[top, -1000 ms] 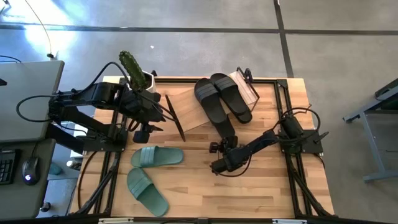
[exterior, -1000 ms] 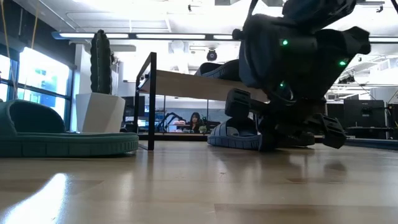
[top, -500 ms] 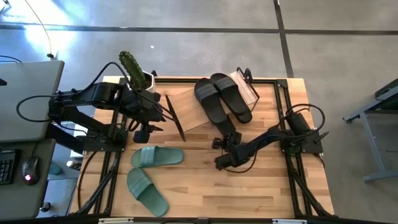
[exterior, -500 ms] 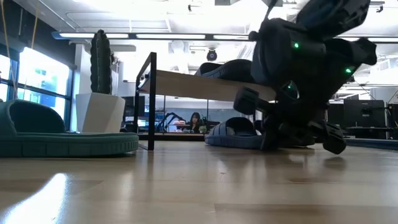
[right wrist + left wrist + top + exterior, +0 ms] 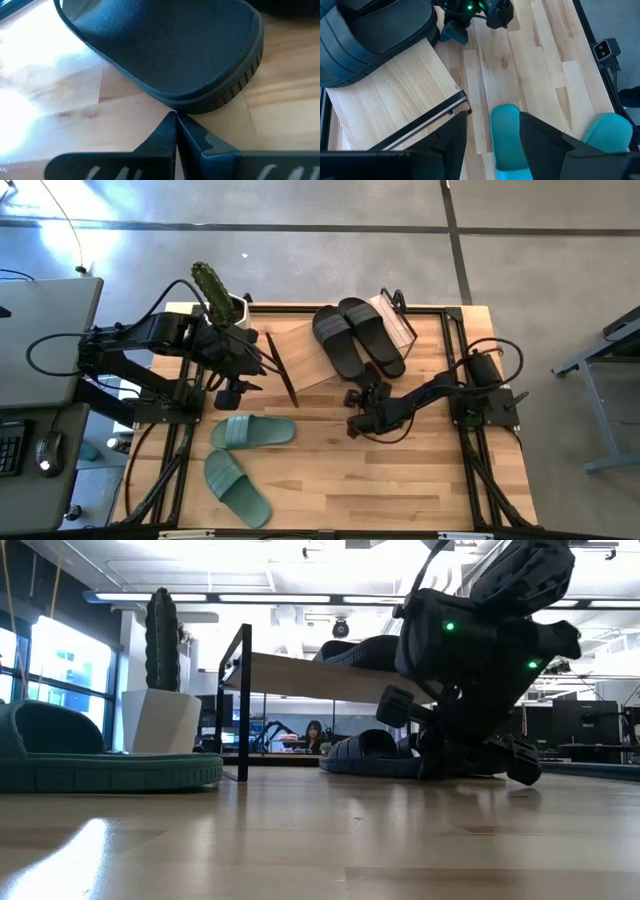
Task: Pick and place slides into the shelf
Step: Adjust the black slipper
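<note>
Right claw [image 5: 175, 122] closed, empty, tips touching rim of matte black slide [image 5: 170, 47] on wooden worktop [image 5: 420, 480]. Left claw [image 5: 490, 125] open, empty, above sage green slide [image 5: 507, 135], beside light wooden shelf [image 5: 300, 355].

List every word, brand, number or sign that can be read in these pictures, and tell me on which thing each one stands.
None can be read.
Black slides: no brand or lettering shows on the straps.
Green slides: plain, no marking visible.
Wooden shelf and white cactus pot: no label.
Right gripper: only green lights on the arm in the low view, no text.
Room behind the table: screens too small to read.
</note>
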Controlling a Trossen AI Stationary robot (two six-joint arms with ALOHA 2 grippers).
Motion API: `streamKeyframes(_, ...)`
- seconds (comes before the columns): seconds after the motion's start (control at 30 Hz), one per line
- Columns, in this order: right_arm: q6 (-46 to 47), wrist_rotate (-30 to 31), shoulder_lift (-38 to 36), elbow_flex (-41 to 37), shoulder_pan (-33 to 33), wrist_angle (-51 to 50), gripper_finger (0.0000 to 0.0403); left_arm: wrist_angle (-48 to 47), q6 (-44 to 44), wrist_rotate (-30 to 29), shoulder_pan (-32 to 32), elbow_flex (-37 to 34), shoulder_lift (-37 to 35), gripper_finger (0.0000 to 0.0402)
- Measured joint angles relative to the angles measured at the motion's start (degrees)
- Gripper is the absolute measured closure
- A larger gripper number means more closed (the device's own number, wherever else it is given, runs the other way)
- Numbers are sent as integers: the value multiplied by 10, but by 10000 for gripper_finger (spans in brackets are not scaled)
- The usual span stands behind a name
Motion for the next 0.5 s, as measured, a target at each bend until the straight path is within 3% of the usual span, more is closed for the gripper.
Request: streamKeyframes(0.5, -4, -11, -6, 1, -9, -9, 403, 0, -6, 0, 0, 0, 0, 236)
